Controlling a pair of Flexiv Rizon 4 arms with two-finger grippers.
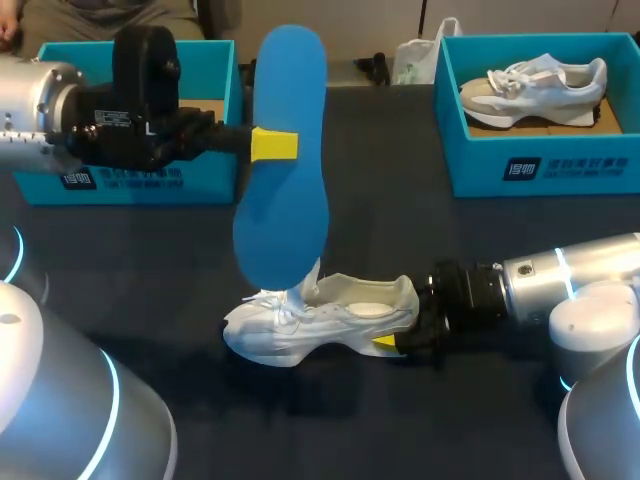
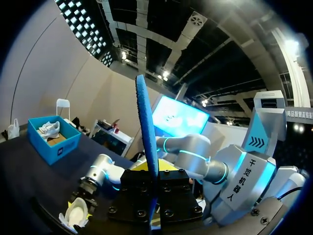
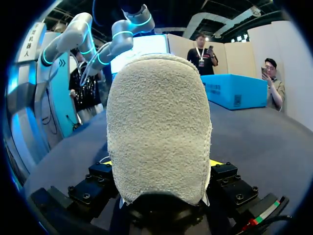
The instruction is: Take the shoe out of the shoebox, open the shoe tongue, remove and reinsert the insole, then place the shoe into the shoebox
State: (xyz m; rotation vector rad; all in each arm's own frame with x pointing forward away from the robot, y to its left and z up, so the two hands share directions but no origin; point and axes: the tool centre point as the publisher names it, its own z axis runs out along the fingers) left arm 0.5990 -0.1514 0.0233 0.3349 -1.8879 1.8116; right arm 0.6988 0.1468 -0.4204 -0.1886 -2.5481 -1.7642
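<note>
Dark table (image 1: 400, 240) — left shoebox (image 1: 222, 180), right shoebox (image 1: 560, 165), white shoe (image 1: 300, 325).

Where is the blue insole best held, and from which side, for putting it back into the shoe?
Likely its middle, from the long edge, as the left end effector does: the insole is thin and flat, so both faces can be clamped, leaving its lower end free above the shoe.

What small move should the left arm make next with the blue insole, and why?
Probably lower the insole a little and tilt its lower end into the opening of the white shoe. The left claw holds it nearly upright just above the shoe, and the right claw grips the heel, so the shoe looks steadied.
</note>
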